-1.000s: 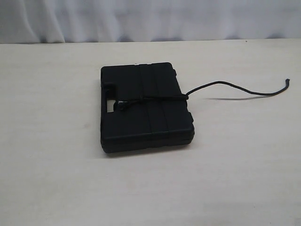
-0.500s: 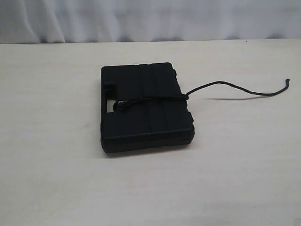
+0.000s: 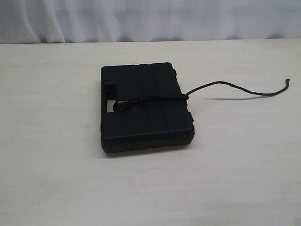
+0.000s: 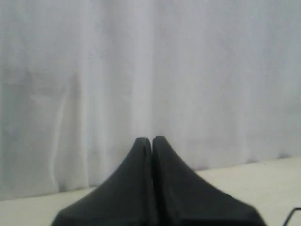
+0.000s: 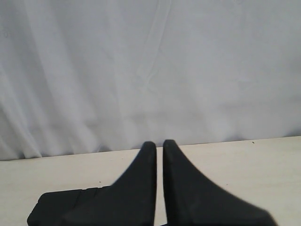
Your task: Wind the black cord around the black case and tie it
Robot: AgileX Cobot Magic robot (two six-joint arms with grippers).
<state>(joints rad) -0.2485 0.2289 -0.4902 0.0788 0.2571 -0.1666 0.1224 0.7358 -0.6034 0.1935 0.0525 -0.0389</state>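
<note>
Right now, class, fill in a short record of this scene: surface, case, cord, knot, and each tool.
surface: pale table, white curtain behind
case: black case lying flat, near the middle
cord: black cord crosses the case's top; free end trails right over the table
knot: on the case's top, beside the handle cutout
left tool: shut, empty
right tool: shut, empty

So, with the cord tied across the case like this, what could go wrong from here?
1. The knot near the handle cutout of the flat black plastic case looks small. Its tightness cannot be judged, so the matte black braided cord may loosen.
2. The long free tail arcs above the pale tabletop and could snag, dragging the wrap off.
</note>
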